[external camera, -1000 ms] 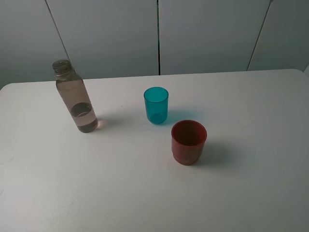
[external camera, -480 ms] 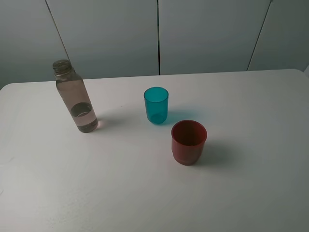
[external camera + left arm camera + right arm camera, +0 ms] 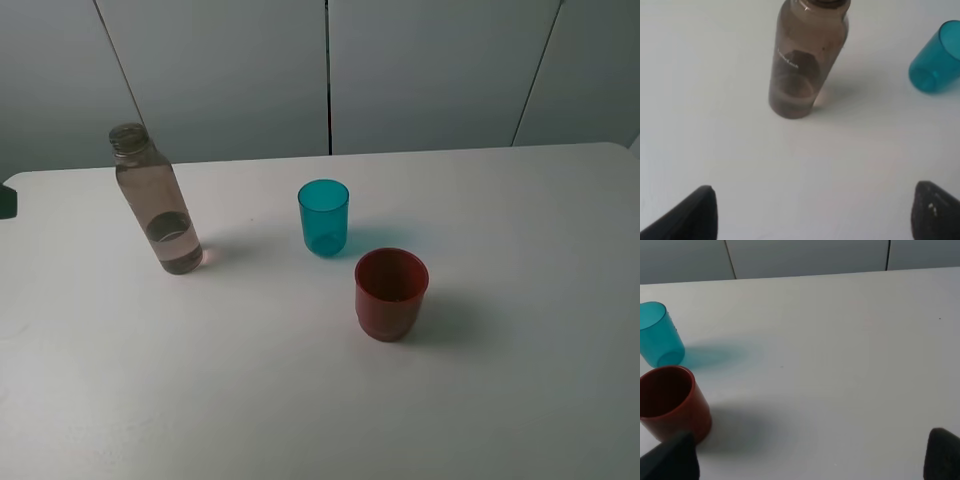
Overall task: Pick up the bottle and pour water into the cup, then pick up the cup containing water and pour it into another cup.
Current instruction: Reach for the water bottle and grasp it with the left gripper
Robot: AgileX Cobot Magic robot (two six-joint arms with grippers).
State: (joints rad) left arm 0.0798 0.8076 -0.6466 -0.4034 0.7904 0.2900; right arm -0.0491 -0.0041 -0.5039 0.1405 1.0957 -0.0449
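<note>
Uncapped bottle (image 3: 158,205), part-filled, stood upright toward the surface's (image 3: 520,400) far-left corner; teal cup (image 3: 323,217) and red cup (image 3: 390,293) mid-surface. I saw left jaws and right jaws spread, empty. Risk: a skewed grasp could topple the bottle, spilling water.

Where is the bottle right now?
In the high view the bottle stands upright on the left side of the table, left of the teal cup and apart from it.
</note>
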